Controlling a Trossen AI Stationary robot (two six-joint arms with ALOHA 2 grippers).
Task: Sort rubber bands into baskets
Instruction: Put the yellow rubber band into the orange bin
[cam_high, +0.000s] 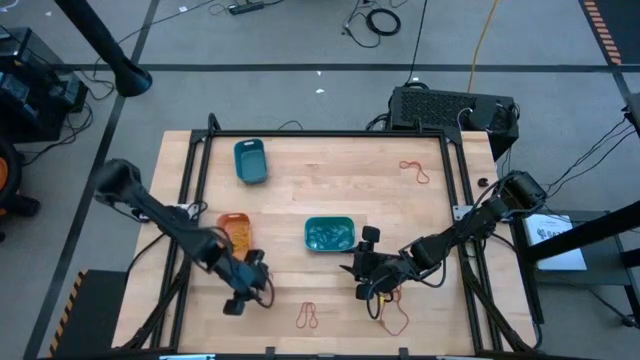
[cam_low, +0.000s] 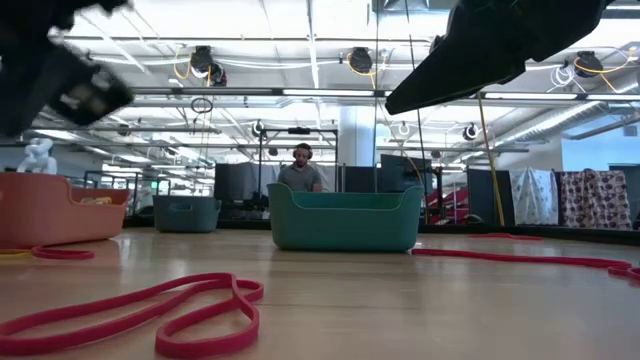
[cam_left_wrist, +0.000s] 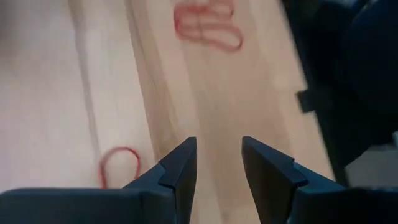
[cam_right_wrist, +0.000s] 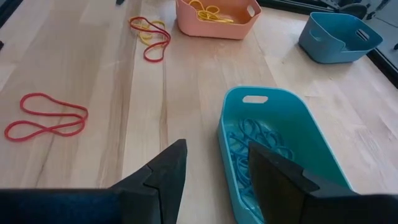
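Three baskets stand on the wooden table: a teal one holding blue-green rubber bands, an orange one holding yellow bands, and a darker blue one at the far left. Red rubber bands lie loose on the table near the front, at the far right, and by the right arm. My left gripper is open and empty above the table, in front of the orange basket. My right gripper is open and empty beside the teal basket's near right corner.
A red and a yellow band lie together in front of the orange basket. A small red loop lies close to my left fingers. Bare wood lies between the baskets. A person sits far behind the table.
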